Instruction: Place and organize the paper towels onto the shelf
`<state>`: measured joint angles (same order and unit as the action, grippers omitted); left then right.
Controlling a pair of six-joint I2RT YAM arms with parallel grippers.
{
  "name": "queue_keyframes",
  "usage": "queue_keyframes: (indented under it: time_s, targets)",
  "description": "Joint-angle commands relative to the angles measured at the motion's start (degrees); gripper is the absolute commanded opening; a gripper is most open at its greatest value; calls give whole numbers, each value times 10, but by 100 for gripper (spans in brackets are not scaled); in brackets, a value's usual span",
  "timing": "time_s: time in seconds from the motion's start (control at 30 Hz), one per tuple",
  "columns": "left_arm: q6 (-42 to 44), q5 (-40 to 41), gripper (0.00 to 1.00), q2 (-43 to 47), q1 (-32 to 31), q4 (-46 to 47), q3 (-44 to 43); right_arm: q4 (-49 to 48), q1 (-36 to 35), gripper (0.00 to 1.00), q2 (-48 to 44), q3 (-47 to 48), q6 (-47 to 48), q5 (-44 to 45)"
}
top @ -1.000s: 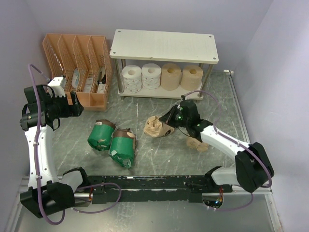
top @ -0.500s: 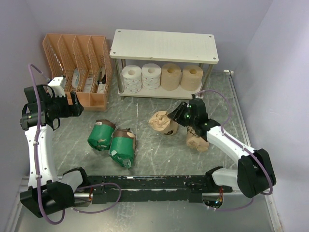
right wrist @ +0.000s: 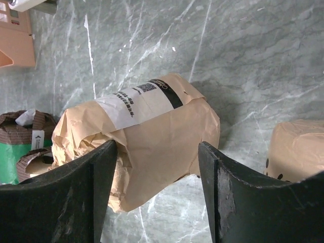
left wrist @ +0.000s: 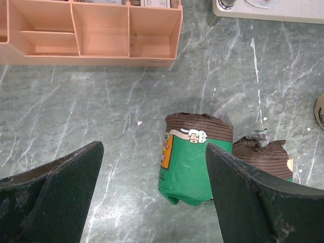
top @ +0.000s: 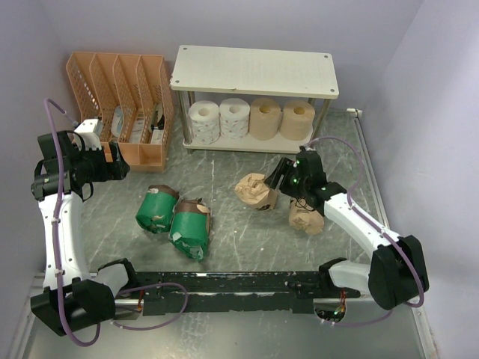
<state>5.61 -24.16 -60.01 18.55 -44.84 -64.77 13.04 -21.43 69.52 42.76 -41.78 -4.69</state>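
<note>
The shelf (top: 254, 71) stands at the back, with two white rolls (top: 218, 118) and two tan rolls (top: 281, 118) upright on its lower board. A tan-paper-wrapped roll (top: 254, 192) (right wrist: 152, 131) lies on the table just ahead of my right gripper (top: 279, 179) (right wrist: 158, 147), its near end between the open fingers. A second wrapped roll (top: 305, 217) (right wrist: 296, 149) lies under that arm. Two green-wrapped rolls (top: 156, 209) (top: 189, 228) lie at centre left. My left gripper (top: 120, 168) (left wrist: 154, 148) hangs open above the table, and one green roll (left wrist: 190, 162) shows beyond its fingers.
An orange slotted file organizer (top: 120, 90) (left wrist: 101, 30) stands left of the shelf, close to my left gripper. The shelf's top board is bare. Purple walls close in the table at the back and sides.
My right gripper has gone from shut to open and pulled back to the right. The tan-wrapped roll beside it has shifted slightly right and turned. The left arm has stayed still.
</note>
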Motion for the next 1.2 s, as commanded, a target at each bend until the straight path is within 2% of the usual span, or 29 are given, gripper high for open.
queue_keyframes:
  time_s: [0.0,0.3,0.43,0.5,0.73,0.93,1.17]
  targets:
    - [-1,5,93,2,6,11,-10,47,4,64,-6,-5,25,5]
    - [-1,3,94,-1,6,11,-10,125,4,70,-61,15,34,130]
    - [-1,2,93,-4,6,13,-9,130,4,71,-75,10,34,142]
    - [0,2,94,-6,6,11,-11,129,4,74,-79,8,30,148]
    - [0,0,94,-8,6,11,-11,90,4,93,-111,14,17,101]
    - [0,2,94,-8,6,11,-9,67,5,93,-85,25,18,59]
    - [1,3,94,-8,6,11,-10,27,4,89,-43,9,10,48]
